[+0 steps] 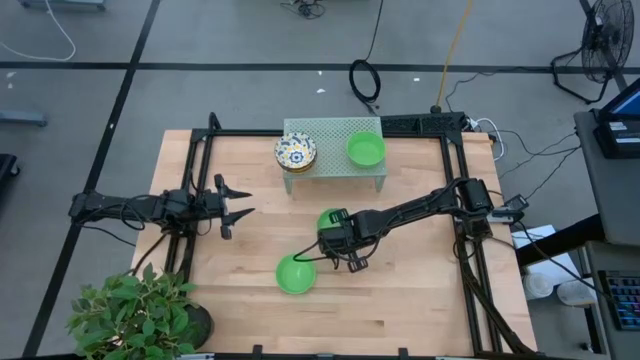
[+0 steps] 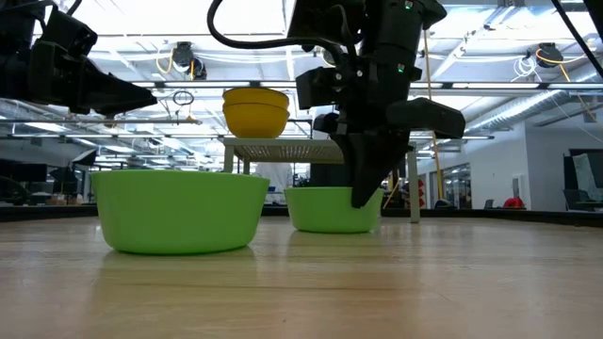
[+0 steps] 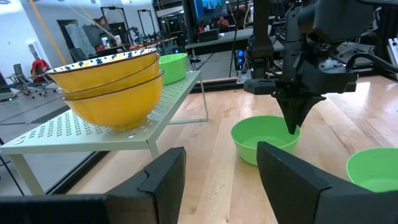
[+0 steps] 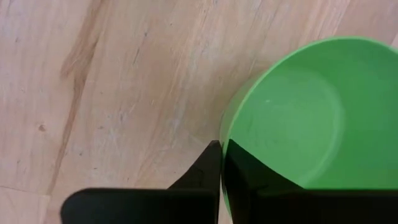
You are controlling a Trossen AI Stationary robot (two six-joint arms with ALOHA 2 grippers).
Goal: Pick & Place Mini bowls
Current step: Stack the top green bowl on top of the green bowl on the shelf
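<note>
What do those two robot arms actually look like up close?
Both arms are dark, nearly black, thin and jointed, with cables trailing along them. The left gripper ends in two pointed fingers, wedge-shaped and matte. The right gripper hangs from a blocky head with a small green light; its fingers taper to thin tips.

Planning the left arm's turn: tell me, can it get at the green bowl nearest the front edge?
Probably yes: the left gripper is open, and bare table lies between it and that green bowl. The right gripper holds the other bowl nearby.

grey floor (image 1: 230, 90), standing fan (image 1: 605, 40), lit ceiling (image 2: 528, 28).
</note>
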